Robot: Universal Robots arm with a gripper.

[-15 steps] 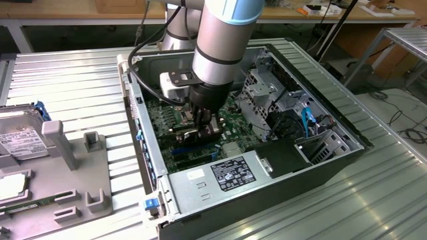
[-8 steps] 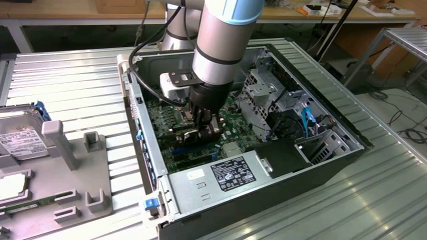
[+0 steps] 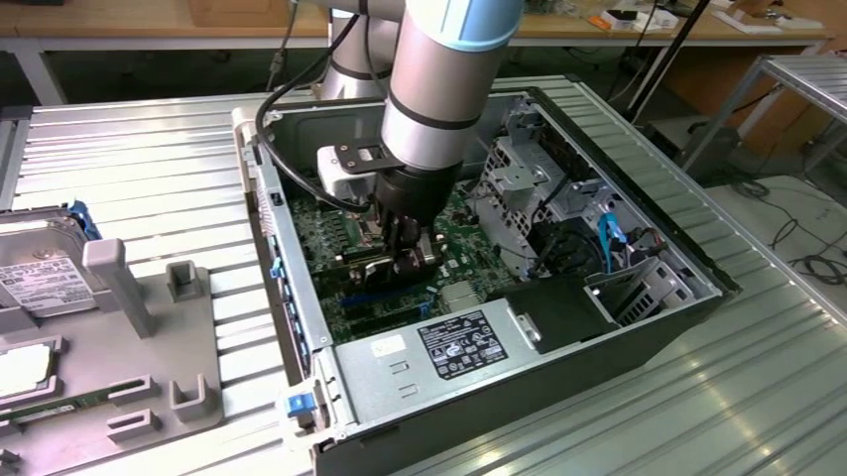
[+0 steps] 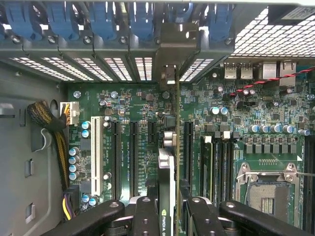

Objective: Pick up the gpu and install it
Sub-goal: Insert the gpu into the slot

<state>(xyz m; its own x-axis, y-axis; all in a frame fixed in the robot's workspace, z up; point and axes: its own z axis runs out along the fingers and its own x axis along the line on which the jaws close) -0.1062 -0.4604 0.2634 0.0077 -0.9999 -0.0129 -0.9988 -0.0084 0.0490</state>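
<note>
- arm (image 3: 443,69) reaches down into the open computer case (image 3: 272,258), which lies on its side on the ribbed metal table (image 3: 146,169).
- gripper (image 4: 171,209) is low over the motherboard (image 4: 142,98), near the middle of the case in the exterior view.
- fingers (image 4: 145,216) are pinching the gpu (image 4: 166,167). one black pad sits on each face of the card, so the jaws are partly closed on it, not spread and not pressed together.
- through the wrist camera i see the gpu edge-on: a thin upright strip with a green-and-white label between the pads.
- the card runs from the gripper toward the rear wall of the case, and its metal end bracket (image 4: 173,46) sits up against the row of vented slot covers (image 4: 113,69).
- blue clips (image 4: 101,19) line that rear wall just past the bracket.
- the card sits between two long black expansion slots (image 4: 134,157), one on either side. i can't tell whether its lower edge is down in a slot or only above the board.
- a white slot (image 4: 96,152) is further off on the same side as the yellow and black cable bundle (image 4: 54,128).
- the open processor socket (image 4: 266,191) lies on the other side of the card, well apart from it.
- the silver power supply (image 3: 437,347) with a black label fills the near end of the case.
- at the exterior view's left, a grey parts tray (image 3: 173,337) stands beside the case with a hard drive (image 3: 40,273) on it.
</note>
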